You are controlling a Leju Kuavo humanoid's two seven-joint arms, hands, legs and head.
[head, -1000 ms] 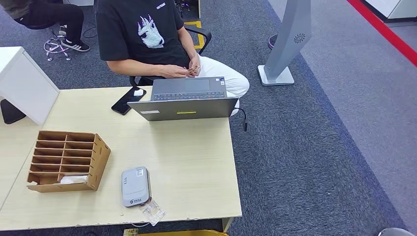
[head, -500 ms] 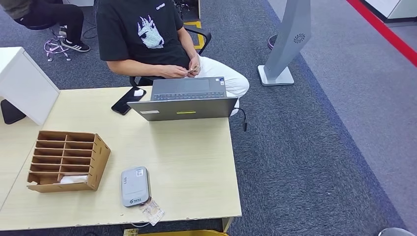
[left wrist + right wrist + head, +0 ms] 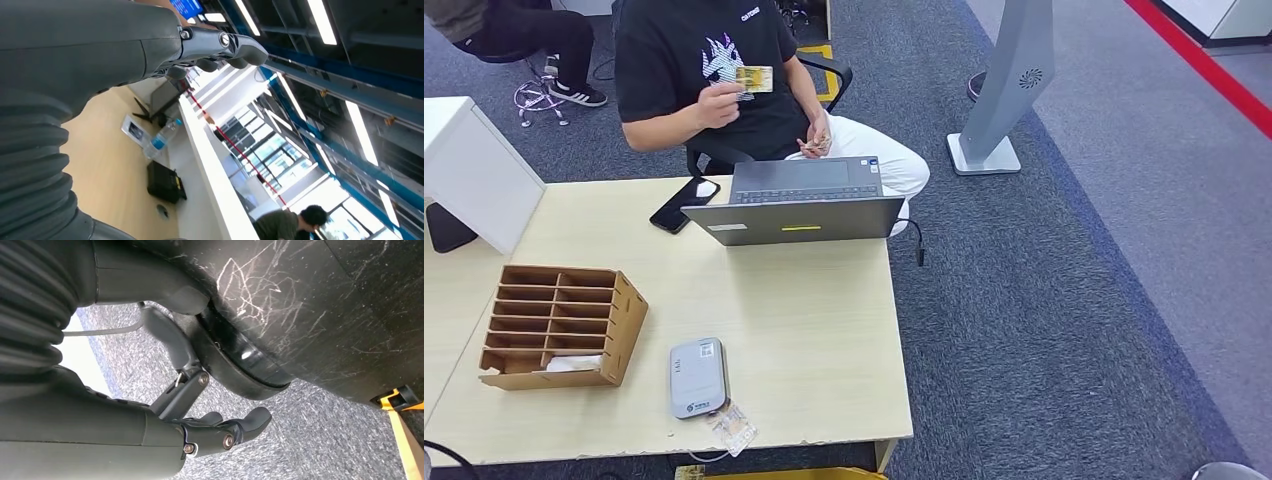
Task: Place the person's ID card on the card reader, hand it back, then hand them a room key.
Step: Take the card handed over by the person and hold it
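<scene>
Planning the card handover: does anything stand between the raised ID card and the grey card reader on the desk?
Yes: the open grey laptop stands at the desk's far edge, between the yellowish ID card and the grey card reader.

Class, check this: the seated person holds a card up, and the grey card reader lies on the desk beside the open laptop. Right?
Not quite. In the head view the person's hand does hold up the card, but the card reader lies near the desk's front edge beside the cardboard organizer, far from the laptop.

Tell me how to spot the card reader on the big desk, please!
Start at the light wooden desk and go to its near edge, away from the seated person. Just beside the brown cardboard organizer lies the card reader. It is the only flat grey rounded box there, with a white sticker on top.
</scene>
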